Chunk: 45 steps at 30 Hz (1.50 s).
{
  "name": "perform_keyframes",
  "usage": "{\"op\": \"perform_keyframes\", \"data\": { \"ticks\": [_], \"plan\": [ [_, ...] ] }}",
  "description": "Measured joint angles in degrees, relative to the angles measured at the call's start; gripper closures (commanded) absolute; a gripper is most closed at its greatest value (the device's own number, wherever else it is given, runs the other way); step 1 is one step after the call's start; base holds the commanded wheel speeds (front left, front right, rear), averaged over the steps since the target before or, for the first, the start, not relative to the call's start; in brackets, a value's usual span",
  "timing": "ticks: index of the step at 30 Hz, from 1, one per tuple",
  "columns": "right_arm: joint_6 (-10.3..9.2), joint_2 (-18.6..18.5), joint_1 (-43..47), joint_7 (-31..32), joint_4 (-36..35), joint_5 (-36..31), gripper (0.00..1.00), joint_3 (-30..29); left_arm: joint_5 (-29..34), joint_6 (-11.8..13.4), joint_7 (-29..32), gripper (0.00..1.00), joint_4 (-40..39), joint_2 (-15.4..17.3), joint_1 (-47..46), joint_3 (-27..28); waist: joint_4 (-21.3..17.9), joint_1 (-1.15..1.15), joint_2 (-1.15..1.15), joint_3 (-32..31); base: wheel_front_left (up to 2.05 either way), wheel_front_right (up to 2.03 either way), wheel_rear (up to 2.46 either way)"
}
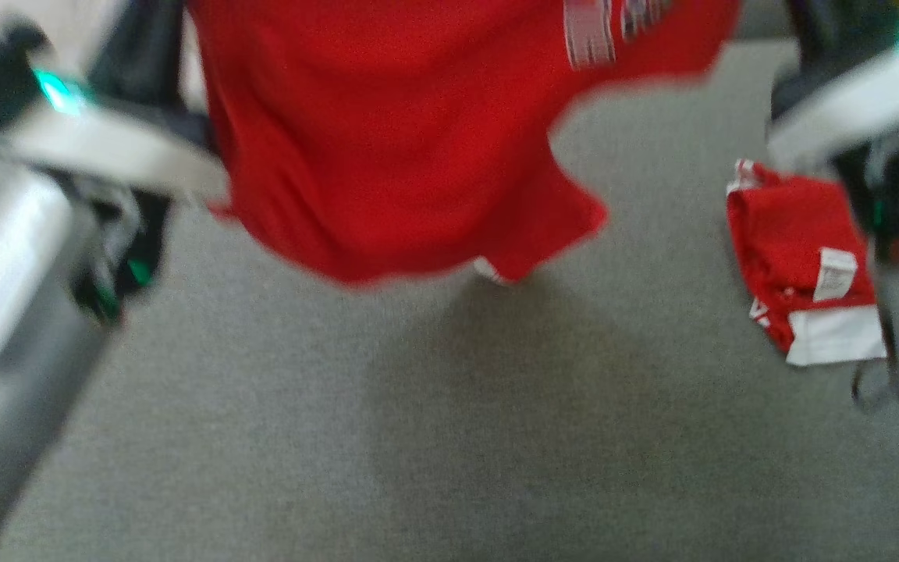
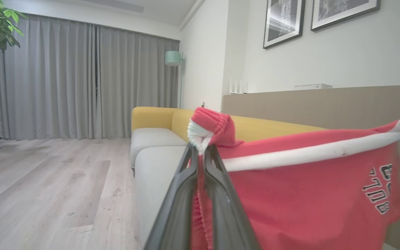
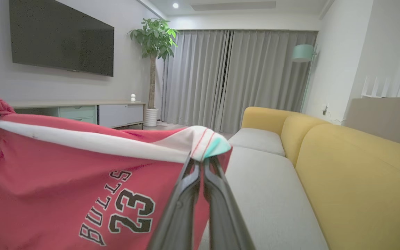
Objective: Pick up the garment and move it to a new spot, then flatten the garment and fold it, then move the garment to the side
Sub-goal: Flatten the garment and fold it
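Observation:
The garment (image 1: pixel 387 148) is red with a white band and a "BULLS 23" print (image 3: pixel 116 211). It hangs stretched between my two grippers above the grey seat cushion (image 1: pixel 418 437). In the left wrist view my left gripper (image 2: pixel 200 149) is shut on one bunched corner of the white band, and the garment (image 2: pixel 307 201) sags off to the right. At the other end of that band, in the right wrist view, my right gripper (image 3: pixel 201 163) is shut on the corner. The head view is blurred, with my pale forearms at the left (image 1: pixel 106 152) and right (image 1: pixel 855 101) of the cloth.
A second, folded red garment (image 1: pixel 801 265) with a white label lies on the cushion at the right. The sofa's yellow backrest (image 3: pixel 359 180) runs along one side. Wooden floor (image 2: pixel 47 180), a potted plant (image 3: pixel 153 41) and a TV cabinet (image 3: pixel 99 113) lie beyond the sofa.

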Motion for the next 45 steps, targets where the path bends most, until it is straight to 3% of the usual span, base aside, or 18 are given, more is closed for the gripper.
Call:
{"op": "perform_keyframes", "data": {
  "ticks": [7, 11, 16, 23, 31, 36, 45],
  "plan": [
    [0.01, 2.72, -23.81, -8.84, 20.26, -2.94, 1.0, 3.12, 1.21, -6.56, -4.46, 1.0, 18.93, -4.14, -19.64, 2.8, -1.16, 0.02, 0.0, 8.89, 0.0, 0.0, 0.0],
    [0.27, 4.68, -32.61, -15.79, 31.3, -5.42, 1.0, 3.02, 2.49, -10.45, -8.4, 1.0, 27.67, -6.84, -28.47, 4.32, -1.83, 0.03, 0.0, 12.81, 0.0, 0.0, 0.0],
    [0.44, 5.27, -33.3, -21.12, 41.74, -6.22, 1.0, 4.44, 2.55, -13.65, -9.8, 1.0, 35.0, -10.92, -29.48, 4.52, -1.66, 0.02, 0.0, 14.73, 0.0, 0.0, 0.0],
    [0.44, 4.66, -25.41, -23.56, 51.41, -4.01, 1.0, 10.35, 2.57, -15.29, -10.21, 1.0, 38.78, -14.5, -18.03, 3.08, -0.33, -0.01, 0.0, 13.59, 0.0, 0.0, 0.0],
    [0.44, -0.32, -15.45, -19.47, 52.68, 4.93, 1.0, 22.16, 4.61, -15.63, -10.21, 1.0, 33.84, -14.06, -1.93, -1.52, 0.25, -0.01, 0.0, 10.19, 0.0, 0.0, 0.0],
    [0.44, -4.83, -11.21, -15.56, 48.29, 11.88, 1.0, 28.37, 6.37, -15.63, -10.21, 1.0, 29.47, -12.18, 5.47, -3.87, 0.51, -0.02, 0.0, 7.18, 0.0, 0.0, 0.0],
    [0.44, -12.69, -4.42, -9.05, 39.36, 21.42, 1.0, 36.49, 6.9, -15.63, -10.2, 1.0, 25.55, -11.85, 16.46, -5.03, 0.3, -0.02, 0.0, 1.29, 0.0, 0.0, 0.0]
  ]
}}
